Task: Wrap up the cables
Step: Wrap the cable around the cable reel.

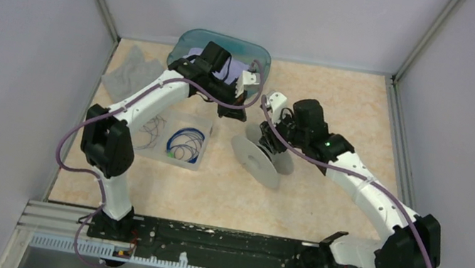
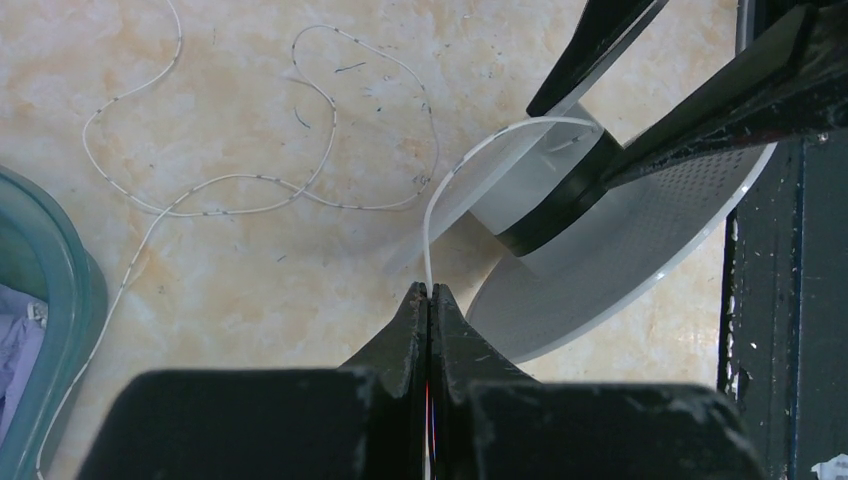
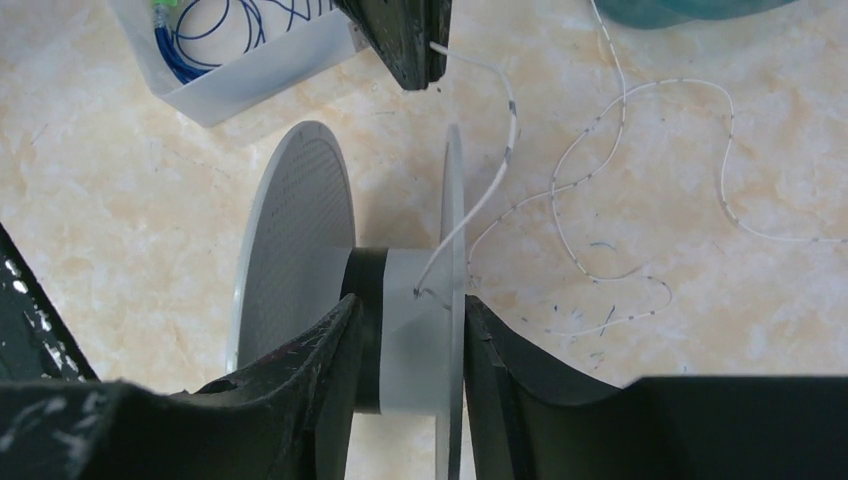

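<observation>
The whitish cable (image 2: 428,230) was pinched at one point between the closed tips of the left pincer (image 2: 429,300). From there it arced to the hub of the grey spool (image 3: 300,230), which sat low and central in the right wrist view, clamped in the right pincer (image 3: 410,305). The rest of the cable lay in loose, crossing loops to the right. Those crossings looked likely to tighten into a knot if the slack were drawn in quickly. So thin a wire might also slide out of the pinch, or ride over the flange rim and miss the hub. The blue cables (image 1: 186,144) sat coiled in a clear tray (image 1: 195,164) left of centre in the top view. The desk (image 1: 341,100) was mottled beige, flecked with small dark marks, and boxed in by plain pale walls.
</observation>
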You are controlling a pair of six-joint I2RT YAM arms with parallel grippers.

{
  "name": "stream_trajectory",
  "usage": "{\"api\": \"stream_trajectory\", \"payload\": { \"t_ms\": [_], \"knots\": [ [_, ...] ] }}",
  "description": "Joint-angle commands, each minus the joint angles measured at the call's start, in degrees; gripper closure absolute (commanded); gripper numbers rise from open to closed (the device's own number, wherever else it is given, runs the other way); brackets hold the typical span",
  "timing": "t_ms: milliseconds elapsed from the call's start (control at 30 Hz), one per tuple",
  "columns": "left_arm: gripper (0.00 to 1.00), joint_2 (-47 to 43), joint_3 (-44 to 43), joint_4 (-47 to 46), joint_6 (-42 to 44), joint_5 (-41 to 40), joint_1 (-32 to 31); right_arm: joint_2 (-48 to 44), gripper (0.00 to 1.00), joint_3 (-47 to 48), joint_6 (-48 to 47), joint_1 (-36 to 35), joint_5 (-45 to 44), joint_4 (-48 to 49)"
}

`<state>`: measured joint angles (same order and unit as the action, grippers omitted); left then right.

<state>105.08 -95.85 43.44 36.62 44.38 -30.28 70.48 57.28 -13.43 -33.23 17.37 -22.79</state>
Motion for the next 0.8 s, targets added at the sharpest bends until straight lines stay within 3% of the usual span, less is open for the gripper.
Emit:
{"api": "stream_trajectory", "payload": {
  "t_ms": [0,133,633,767],
  "knots": [
    [1.00,0.92,0.46,-1.17,-0.33,0.36,-0.43,1.56,0.60,4.49,1.12,-2.27,-2.73,3.58],
    [1.00,0.92,0.77,-1.17,-0.13,0.18,-0.53,3.09,0.63,5.54,1.52,-2.97,-4.74,3.38],
    [1.00,-0.10,1.34,-0.66,1.21,0.06,-0.51,2.43,1.00,3.94,1.11,-3.11,-7.93,4.61],
    [1.00,-0.57,1.31,-0.27,1.49,1.19,-0.06,1.32,1.00,2.91,0.63,-3.10,-9.76,4.70]
  ]
}}
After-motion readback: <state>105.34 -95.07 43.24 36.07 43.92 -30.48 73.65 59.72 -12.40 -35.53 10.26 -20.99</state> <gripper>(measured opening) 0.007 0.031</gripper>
